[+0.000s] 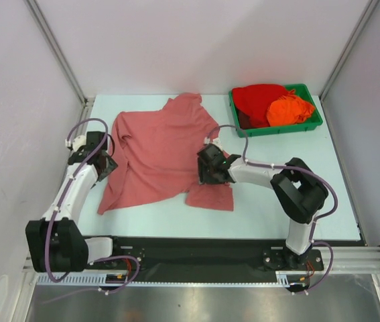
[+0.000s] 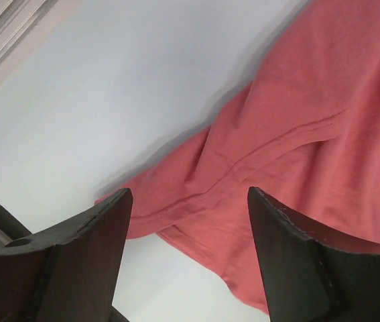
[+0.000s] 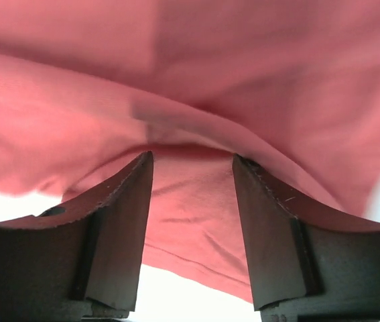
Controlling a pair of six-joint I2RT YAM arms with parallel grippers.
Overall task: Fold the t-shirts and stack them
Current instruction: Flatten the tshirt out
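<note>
Pale tabletop (image 1: 156,225), boxed in by plain white walls (image 1: 176,40) and metal corner rails. Spread rumpled across its middle, salmon t-shirt (image 1: 163,144). On that shirt's right lower edge, right gripper (image 1: 206,171), jaws parted about a raised fold, cloth not clearly pinched. At the shirt's left sleeve edge, left gripper (image 1: 106,164), jaws wide, holding nothing. Beyond the shirt's far right corner, green tray (image 1: 280,129), with red t-shirt (image 1: 257,100) and orange t-shirt (image 1: 291,111) bunched inside, touching.

White walls (image 1: 176,40), pale table (image 1: 277,215) (metal-framed)
</note>
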